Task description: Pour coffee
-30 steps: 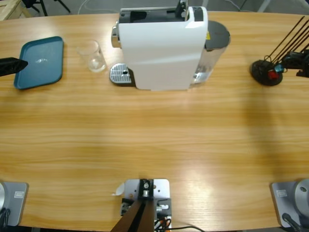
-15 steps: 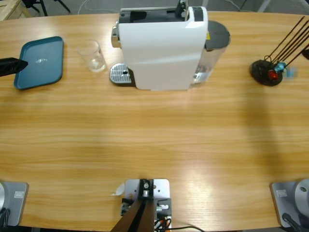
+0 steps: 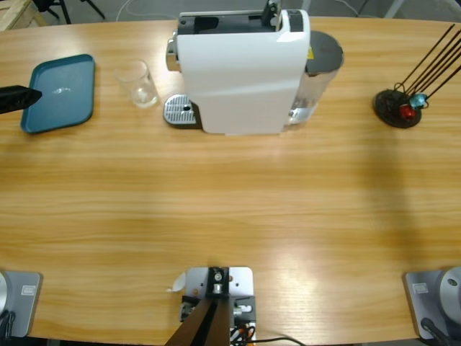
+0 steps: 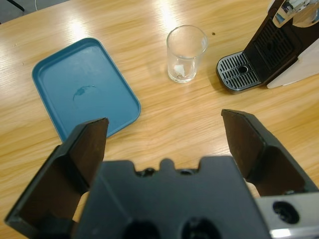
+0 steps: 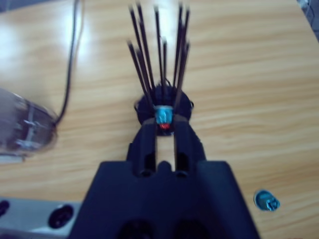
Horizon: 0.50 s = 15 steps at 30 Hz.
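the left tool is spread wide, with the glass ahead of it. next it must reach and pinch it. the right tool is pressed almost together, empty.

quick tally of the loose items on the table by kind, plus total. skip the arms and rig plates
Clear glass tumblers: 1
Teal plastic trays: 1
White and black coffee machines: 1
Black stick holders with thin dark rods: 1
Small blue round pieces on the wood, right wrist view only: 1
Total: 5
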### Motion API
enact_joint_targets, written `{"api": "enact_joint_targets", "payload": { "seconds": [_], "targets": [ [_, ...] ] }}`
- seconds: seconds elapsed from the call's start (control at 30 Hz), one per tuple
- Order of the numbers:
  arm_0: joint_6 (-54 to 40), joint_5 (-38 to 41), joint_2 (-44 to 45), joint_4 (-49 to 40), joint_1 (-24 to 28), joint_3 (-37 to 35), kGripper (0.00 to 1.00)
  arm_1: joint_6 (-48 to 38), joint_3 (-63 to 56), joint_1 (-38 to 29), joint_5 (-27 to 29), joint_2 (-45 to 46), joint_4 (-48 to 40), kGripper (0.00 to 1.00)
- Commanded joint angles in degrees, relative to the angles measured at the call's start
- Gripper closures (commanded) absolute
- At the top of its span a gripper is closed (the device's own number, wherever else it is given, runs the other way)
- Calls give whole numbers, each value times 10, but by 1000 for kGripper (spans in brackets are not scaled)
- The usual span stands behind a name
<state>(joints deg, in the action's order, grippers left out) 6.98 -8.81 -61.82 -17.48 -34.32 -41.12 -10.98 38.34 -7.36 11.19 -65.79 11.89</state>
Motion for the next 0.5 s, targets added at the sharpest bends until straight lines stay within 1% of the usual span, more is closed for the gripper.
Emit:
{"api": "enact_joint_targets", "payload": {
  "seconds": [0.03,0.23,0.3,0.37,0.4,0.43,0.47,0.5],
  "targets": [
    [-4,-9,-11,8,-5,22,27,-19,4,-5,26,-45,52,842],
    [-4,-9,-14,10,-5,23,27,-26,1,-5,28,-52,44,842],
    [-4,-9,-14,10,-5,23,27,-34,-7,-5,49,-45,43,842],
    [-4,-9,-15,11,-5,23,27,-64,-8,-3,81,-51,51,838],
    [-4,-9,-15,11,-5,23,27,-75,-2,5,89,-66,60,777],
    [-4,-9,-15,11,-5,23,27,-89,8,15,91,-89,76,684],
    [-4,-9,-15,11,-5,23,27,-110,22,21,94,-113,96,670],
    [-4,-9,-15,11,-5,23,27,-136,42,23,98,-139,119,597]
  ]
}}
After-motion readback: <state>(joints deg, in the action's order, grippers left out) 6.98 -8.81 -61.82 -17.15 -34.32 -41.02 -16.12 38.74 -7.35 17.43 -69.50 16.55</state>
